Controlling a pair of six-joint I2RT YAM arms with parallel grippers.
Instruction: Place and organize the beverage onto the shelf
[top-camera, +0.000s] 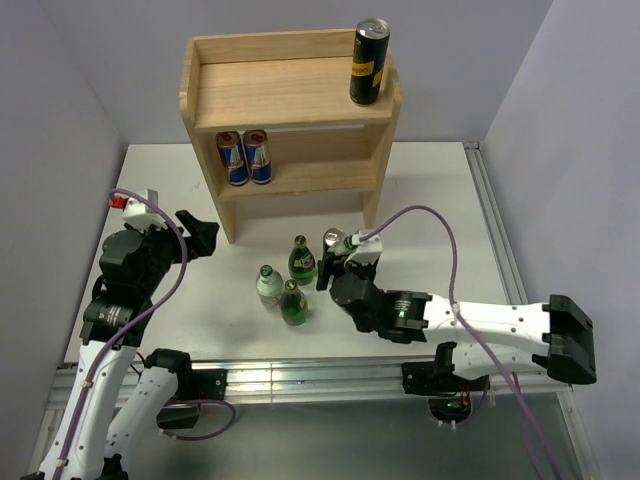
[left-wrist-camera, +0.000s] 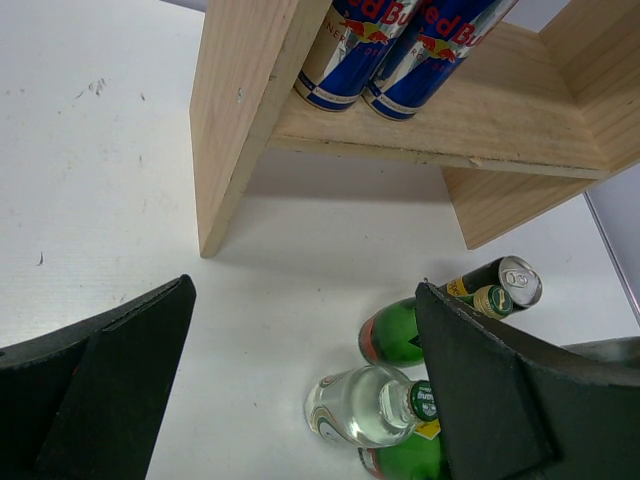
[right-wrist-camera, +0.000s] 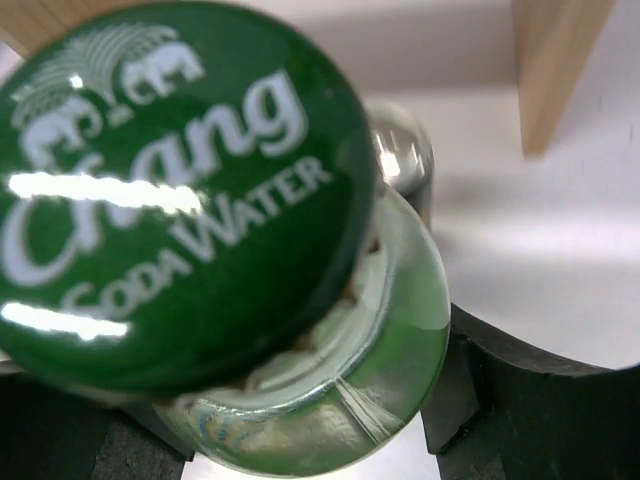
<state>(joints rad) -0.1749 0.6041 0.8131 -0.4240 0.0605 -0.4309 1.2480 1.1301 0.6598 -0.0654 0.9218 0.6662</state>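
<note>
Clear glass soda-water bottle (right-wrist-camera: 180, 190), mid-bench before the light wooden two-tier shelf (top-camera: 290, 110), is held up off the bench between the right hand's (top-camera: 322, 272) fingers. Heavy, slick, breakable: grip the body. Left hand (top-camera: 207, 238) spread.

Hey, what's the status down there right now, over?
Left end effector open, empty. Right end effector holding green-capped bottle. Shelf holds black can on top, two blue cans below. Loose can close beside that bottle.

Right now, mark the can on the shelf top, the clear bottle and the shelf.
shelf-top can (top-camera: 368, 70): top external, mid body
clear bottle (left-wrist-camera: 355, 408): left wrist, glass shoulder
shelf (top-camera: 280, 85): top external, top board
</note>
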